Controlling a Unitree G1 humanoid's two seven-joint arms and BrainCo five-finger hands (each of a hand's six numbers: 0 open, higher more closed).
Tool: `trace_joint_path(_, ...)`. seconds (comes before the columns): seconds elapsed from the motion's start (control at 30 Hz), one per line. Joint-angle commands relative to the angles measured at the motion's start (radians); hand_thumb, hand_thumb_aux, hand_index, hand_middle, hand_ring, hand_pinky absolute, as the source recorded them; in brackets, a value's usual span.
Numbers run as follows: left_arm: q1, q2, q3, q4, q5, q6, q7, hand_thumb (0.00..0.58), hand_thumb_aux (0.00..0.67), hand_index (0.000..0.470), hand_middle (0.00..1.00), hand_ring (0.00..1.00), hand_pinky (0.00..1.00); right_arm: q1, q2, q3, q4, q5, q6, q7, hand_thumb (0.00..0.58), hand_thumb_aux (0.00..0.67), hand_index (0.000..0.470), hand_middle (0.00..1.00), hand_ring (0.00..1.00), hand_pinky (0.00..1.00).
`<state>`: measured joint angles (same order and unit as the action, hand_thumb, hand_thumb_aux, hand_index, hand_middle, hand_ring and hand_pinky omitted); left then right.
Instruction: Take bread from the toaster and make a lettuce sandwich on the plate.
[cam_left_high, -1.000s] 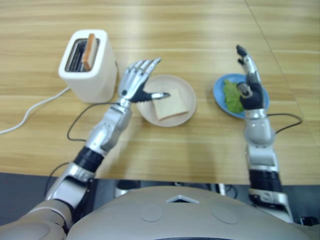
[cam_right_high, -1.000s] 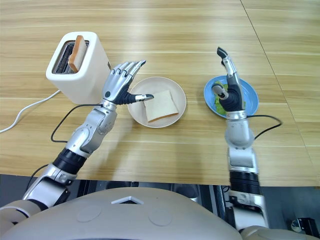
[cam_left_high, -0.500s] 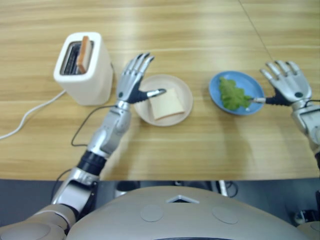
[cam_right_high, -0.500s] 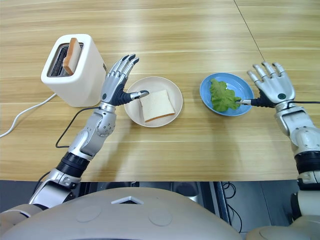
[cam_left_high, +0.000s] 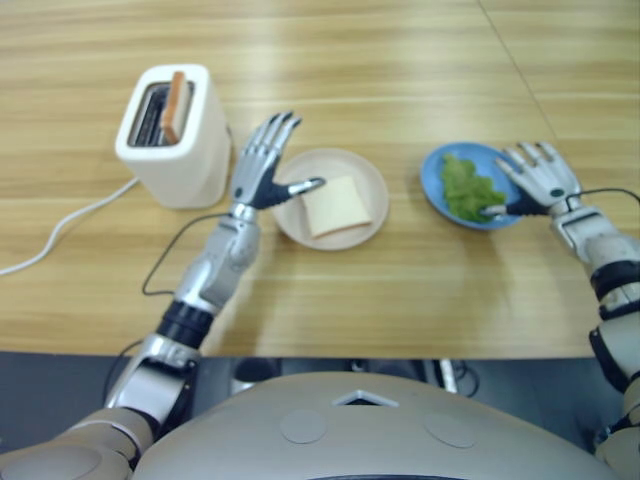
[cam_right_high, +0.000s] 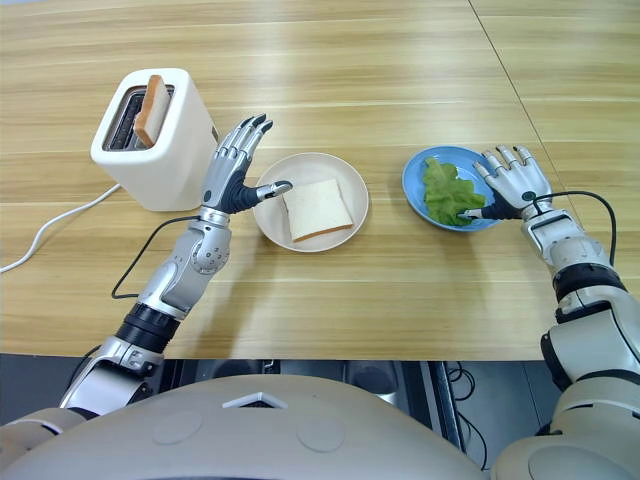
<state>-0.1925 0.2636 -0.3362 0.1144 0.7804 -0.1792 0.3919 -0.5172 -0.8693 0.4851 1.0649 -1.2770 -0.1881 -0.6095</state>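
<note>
Right eye view: right robot hand (cam_right_high: 512, 185), wide and empty, at the lettuce (cam_right_high: 442, 192) in its dish (cam_right_high: 415, 168); a clumsy scoop could shove the dish. Left robot hand (cam_right_high: 232, 170) open beside the plate (cam_right_high: 275, 218).

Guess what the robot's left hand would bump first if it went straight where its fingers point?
Probably nothing. The left hand points away over bare table, passing between the toaster and the plate. Only its thumb aims at the plate.
</note>
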Motion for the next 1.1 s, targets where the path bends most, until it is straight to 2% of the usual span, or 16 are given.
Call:
trace_joint_path(0.03, -0.003, -0.001, -0.003, 0.033, 0.004, -0.002, 0.003, 0.0, 0.0, 0.0, 0.0, 0.0, 0.0, -0.009, 0.015, 0.067, 0.033, 0.014, -0.009, -0.015, 0.0, 0.0, 0.0, 0.0, 0.0, 0.0)
trace_joint_path(0.4, -0.008, -0.009, -0.012, 0.067, 0.007, -0.007, 0.013, 0.0, 0.0, 0.0, 0.0, 0.0, 0.0, 0.007, 0.014, 0.165, -0.017, 0.032, -0.02, -0.05, 0.0, 0.0, 0.0, 0.0, 0.0, 0.0)
trace_joint_path(0.43, -0.009, -0.01, -0.013, 0.069, 0.007, -0.008, 0.014, 0.0, 0.0, 0.0, 0.0, 0.0, 0.0, 0.007, 0.018, 0.171, -0.014, 0.033, -0.023, -0.052, 0.374, 0.271, 0.186, 0.0, 0.0, 0.0)
trace_joint_path(0.47, -0.011, -0.01, -0.013, 0.071, 0.007, -0.008, 0.014, 0.0, 0.0, 0.0, 0.0, 0.0, 0.0, 0.005, 0.024, 0.178, -0.009, 0.035, -0.025, -0.053, 0.487, 0.402, 0.276, 0.0, 0.0, 0.0)
trace_joint_path(0.5, -0.012, -0.01, -0.013, 0.073, 0.006, -0.009, 0.015, 0.0, 0.0, 0.0, 0.0, 0.0, 0.0, 0.003, 0.03, 0.184, -0.001, 0.037, -0.027, -0.051, 0.521, 0.457, 0.314, 0.0, 0.0, 0.0)
trace_joint_path(0.53, -0.013, -0.01, -0.014, 0.075, 0.006, -0.009, 0.015, 0.0, 0.0, 0.0, 0.0, 0.0, 0.0, 0.0, 0.036, 0.189, 0.008, 0.041, -0.03, -0.052, 0.579, 0.641, 0.44, 0.0, 0.0, 0.0)
trace_joint_path(0.57, -0.013, -0.01, -0.014, 0.076, 0.005, -0.009, 0.015, 0.0, 0.0, 0.0, 0.0, 0.0, 0.0, -0.003, 0.041, 0.192, 0.017, 0.044, -0.031, -0.053, 0.58, 0.67, 0.46, 0.0, 0.0, 0.0)
trace_joint_path(1.1, -0.019, -0.011, -0.018, 0.092, 0.005, -0.018, 0.017, 0.0, 0.0, 0.0, 0.0, 0.0, 0.0, -0.023, 0.062, 0.222, 0.13, 0.117, -0.072, -0.062, 0.58, 0.67, 0.46, 0.0, 0.0, 0.0)
